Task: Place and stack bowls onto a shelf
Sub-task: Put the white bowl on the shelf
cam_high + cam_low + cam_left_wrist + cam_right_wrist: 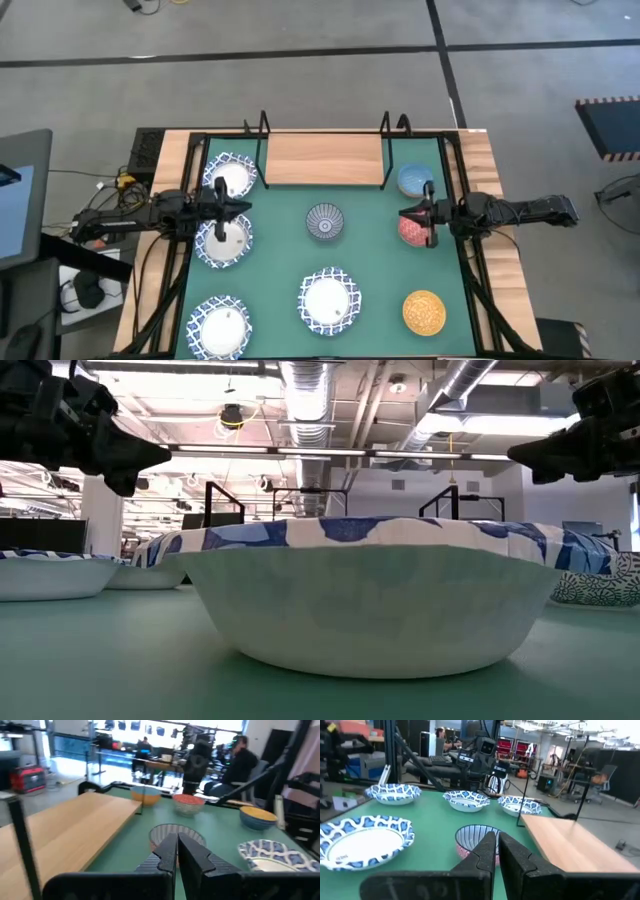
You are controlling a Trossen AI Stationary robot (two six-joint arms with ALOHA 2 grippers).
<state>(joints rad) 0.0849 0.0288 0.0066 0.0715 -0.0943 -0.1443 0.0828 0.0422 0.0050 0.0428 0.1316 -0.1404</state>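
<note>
The shelf (325, 158) is a light wooden board with black wire posts, standing at the far middle of the green mat. Four wide blue-and-white bowls rest on the mat: three down the left (232, 178) (222, 240) (222, 325) and one near the middle (328, 300). The grey-blue bowl (324, 222) sits in the centre. The light blue (414, 181), red (414, 230) and yellow-gold (424, 311) bowls sit on the right. My left gripper (247, 208) hangs shut between the two far-left wide bowls. My right gripper (404, 214) hangs shut above the red bowl's far-left rim. In the low view both grippers (150, 457) (520, 452) are well above the table.
Black rails frame the mat (370, 260), with wooden strips outside them. The shelf's upright posts (386, 150) stand at its ends. In the low view a wide bowl (365, 595) fills the foreground. People and desks show in the room beyond the table.
</note>
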